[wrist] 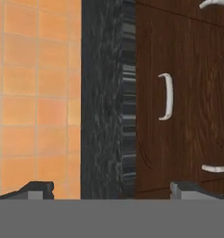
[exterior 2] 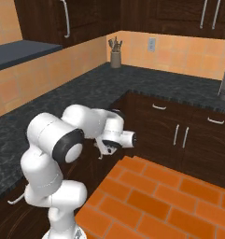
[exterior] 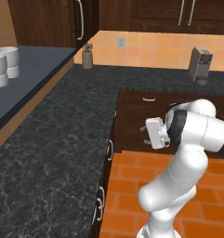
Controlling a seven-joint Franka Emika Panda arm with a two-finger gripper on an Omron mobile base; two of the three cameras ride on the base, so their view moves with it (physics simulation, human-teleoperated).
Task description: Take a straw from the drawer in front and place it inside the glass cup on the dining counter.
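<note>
While the left base view shows my gripper (exterior: 145, 135) raised beside the black countertop (exterior: 53, 139), it faces the dark drawer (exterior: 150, 100) in the corner, shut. From the right base view the hand (exterior 2: 104, 148) hangs near the cabinet fronts, well off any handle. In the hand view the fingertips (wrist: 39, 188) stand wide apart, holding nothing, with a silver handle (wrist: 166, 96) ahead. The straw I cannot see; I judge it is inside the drawer. I could hook a door handle instead of the drawer's.
</note>
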